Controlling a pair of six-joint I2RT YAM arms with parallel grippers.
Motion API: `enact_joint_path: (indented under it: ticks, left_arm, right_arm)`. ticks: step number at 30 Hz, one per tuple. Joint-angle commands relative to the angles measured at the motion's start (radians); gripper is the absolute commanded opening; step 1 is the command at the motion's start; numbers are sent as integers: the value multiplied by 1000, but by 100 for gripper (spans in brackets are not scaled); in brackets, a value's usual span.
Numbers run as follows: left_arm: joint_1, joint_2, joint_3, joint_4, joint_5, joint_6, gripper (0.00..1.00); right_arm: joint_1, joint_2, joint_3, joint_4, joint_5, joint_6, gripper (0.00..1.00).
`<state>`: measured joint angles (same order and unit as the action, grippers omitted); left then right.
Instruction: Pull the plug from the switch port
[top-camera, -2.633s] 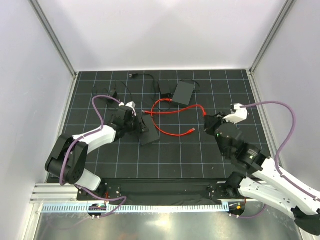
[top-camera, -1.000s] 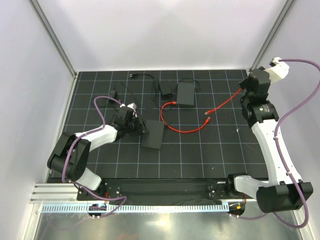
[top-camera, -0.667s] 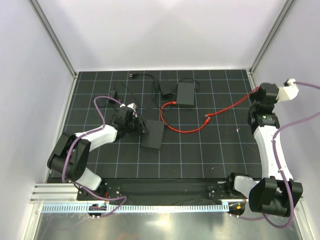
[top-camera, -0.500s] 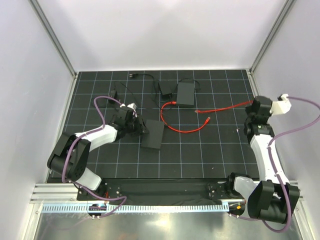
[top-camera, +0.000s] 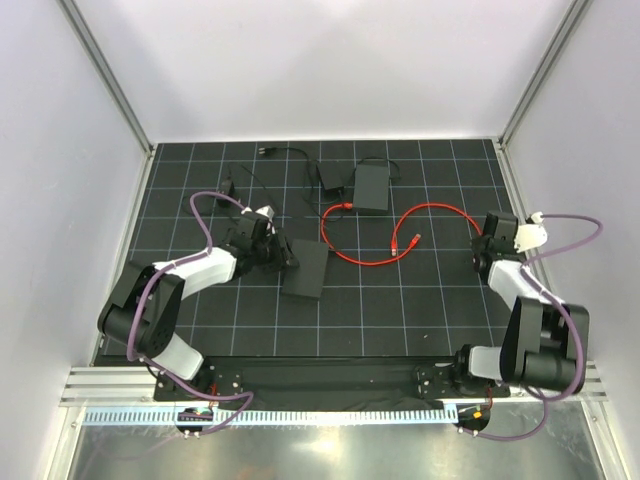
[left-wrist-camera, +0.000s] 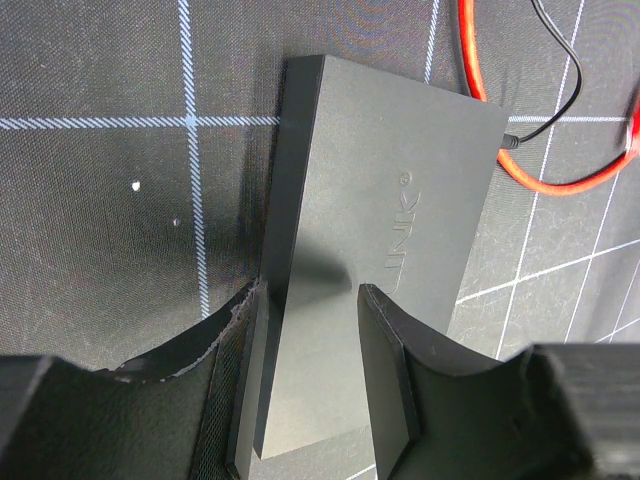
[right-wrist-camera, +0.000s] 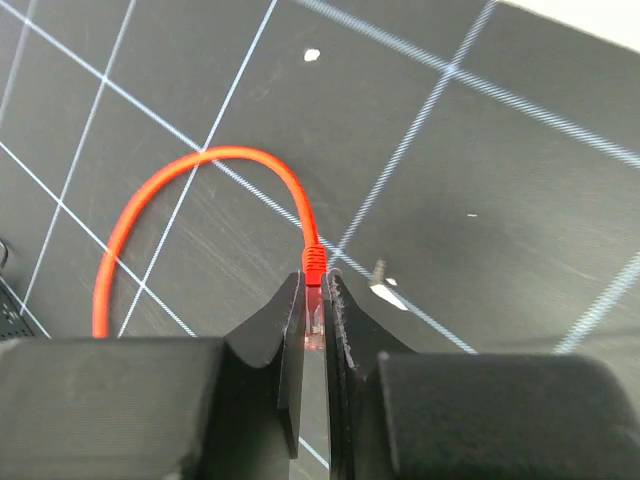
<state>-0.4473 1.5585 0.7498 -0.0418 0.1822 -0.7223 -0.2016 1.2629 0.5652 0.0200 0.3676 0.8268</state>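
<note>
Left gripper (top-camera: 272, 252): jaws wide, one finger beside the switch's left long side, the other over its top face, not gripping it.
Switch (top-camera: 305, 268): on the black grid mat (top-camera: 400, 310), left of centre.
Second black box (top-camera: 370, 187): farther back, near centre.
Red cable (right-wrist-camera: 200, 165): arcs from mid-mat to the right gripper.
Plug (right-wrist-camera: 314, 268): out of the port, well apart from the switch, at the right side of the mat.
Right gripper (right-wrist-camera: 316, 300): nearly closed, pinching the plug.

1. In your left wrist view, the fingers (left-wrist-camera: 395, 390) of the left gripper (left-wrist-camera: 315, 300) cover the near end of the switch (left-wrist-camera: 390, 230).
2. Your right wrist view loses the tip of the plug (right-wrist-camera: 314, 265) inside the right gripper (right-wrist-camera: 315, 285).
</note>
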Motion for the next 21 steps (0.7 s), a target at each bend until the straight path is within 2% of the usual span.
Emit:
enact_joint_path:
  ticks: [1, 9, 21]
  left_arm:
    - [-1, -18, 16, 14, -6, 6, 45]
    - [-1, -21, 16, 17, 0, 9, 45]
    - [1, -37, -3, 37, 31, 21, 45]
  right_arm:
    - [-4, 84, 76, 60, -55, 23, 1]
    - [-4, 253, 156, 87, -153, 54, 1]
    - [-5, 245, 64, 133, -162, 20, 1]
